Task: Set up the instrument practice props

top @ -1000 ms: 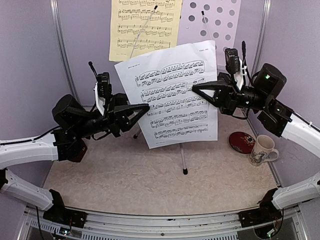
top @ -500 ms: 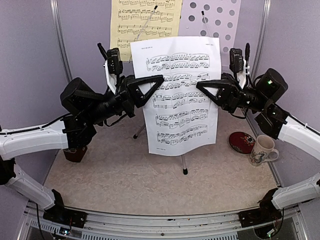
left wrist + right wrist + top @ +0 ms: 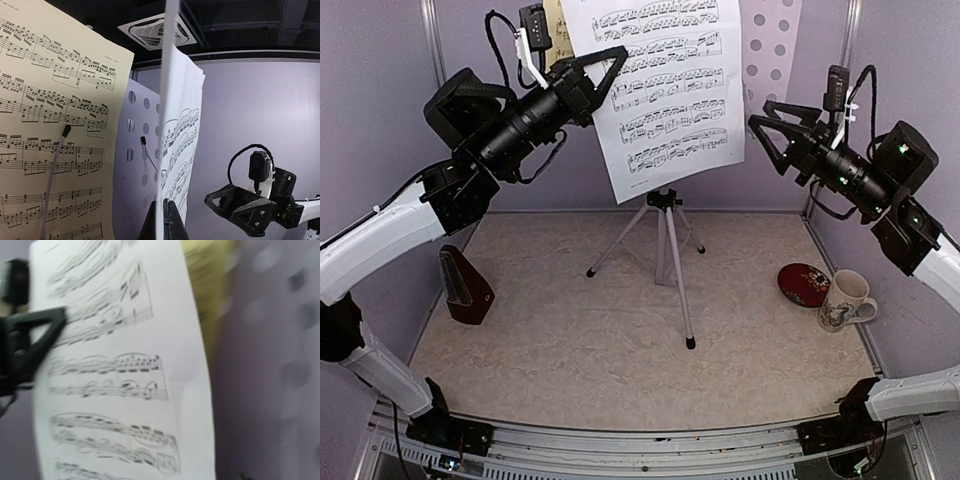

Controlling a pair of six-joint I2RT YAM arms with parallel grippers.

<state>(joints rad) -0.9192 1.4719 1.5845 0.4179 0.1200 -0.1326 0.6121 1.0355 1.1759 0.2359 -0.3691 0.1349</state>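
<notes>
The left hand (image 3: 616, 55) has climbed from the middle left of the overhead view to the upper left. It has carried the white sheet of printed music (image 3: 665, 80) up from in front of the stand's legs to the top centre. A second ago the right hand gripped that sheet. Now the right hand (image 3: 760, 112) has let go and drawn back to the right, clear of the paper's right edge.

The left hand is clamped on the sheet's left edge, fingers pressed together with the paper between them. In its own wrist view the fingertips (image 3: 170, 222) meet at the bottom of the frame and the sheet rises from them edge-on. The right hand's fingers stand well apart and hold nothing.

The white sheet hangs slightly tilted in front of the white perforated music stand (image 3: 770, 40); whether it touches the stand cannot be told. Just left of it, the yellow sheet of music (image 3: 50, 125) lies flat against the stand. Below, the tripod legs (image 3: 665, 230) stand on the desk (image 3: 570, 340).

The brown pyramid-shaped metronome (image 3: 465, 288), earlier hidden by the left arm, shows upright at the desk's left edge. A red round dish (image 3: 804, 283) and a floral white mug (image 3: 845, 298) sit together at lower right.
</notes>
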